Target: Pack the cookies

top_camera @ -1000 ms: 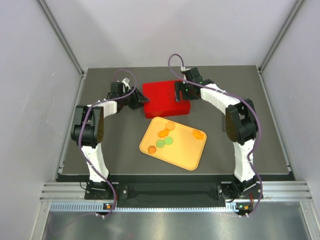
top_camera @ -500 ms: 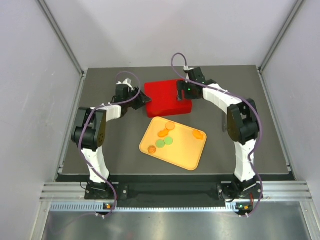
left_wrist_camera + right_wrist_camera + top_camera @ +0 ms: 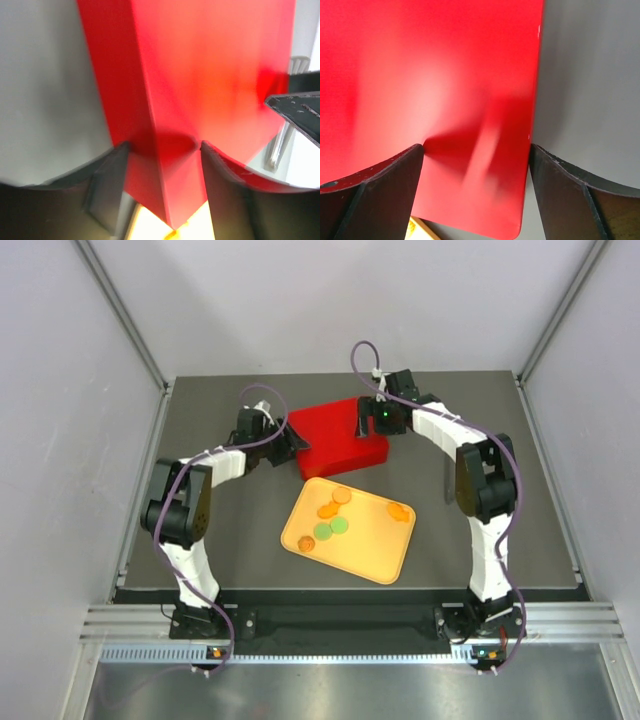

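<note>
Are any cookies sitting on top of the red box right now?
No, the red box shows a bare top, and the cookies in view all lie on the yellow tray.

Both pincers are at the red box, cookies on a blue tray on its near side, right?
No: the tray is yellow, not blue, as the top view shows. The left pincer and right pincer are at the red box, and the cookies sit on that tray on its near side.
</note>
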Motion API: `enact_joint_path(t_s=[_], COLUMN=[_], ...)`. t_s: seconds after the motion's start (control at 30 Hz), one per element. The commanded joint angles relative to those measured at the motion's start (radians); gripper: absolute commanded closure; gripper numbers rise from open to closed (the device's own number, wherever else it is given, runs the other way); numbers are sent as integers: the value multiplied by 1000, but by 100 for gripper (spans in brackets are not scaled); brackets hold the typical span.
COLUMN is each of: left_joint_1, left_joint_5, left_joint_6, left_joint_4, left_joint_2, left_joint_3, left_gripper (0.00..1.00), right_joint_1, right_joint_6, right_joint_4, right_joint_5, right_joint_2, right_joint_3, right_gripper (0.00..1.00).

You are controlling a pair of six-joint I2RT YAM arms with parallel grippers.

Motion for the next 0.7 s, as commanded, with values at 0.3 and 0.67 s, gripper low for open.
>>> enact_joint_path(t_s=[0.3,0.67], left_joint_1=[89,112], left_joint_5=[179,87], left_joint_6=[-72,-45], left_joint_4=[49,-41], left_joint_2=[35,184], left_joint_3=[138,277], left_gripper=[20,32], right_joint_1=[3,-1], right_joint_6=[-8,-5], right_joint_4=[-37,-58], right_joint_5=[-140,-137], right_joint_2=[52,49], right_joint_3=[35,43], right_gripper=[14,14])
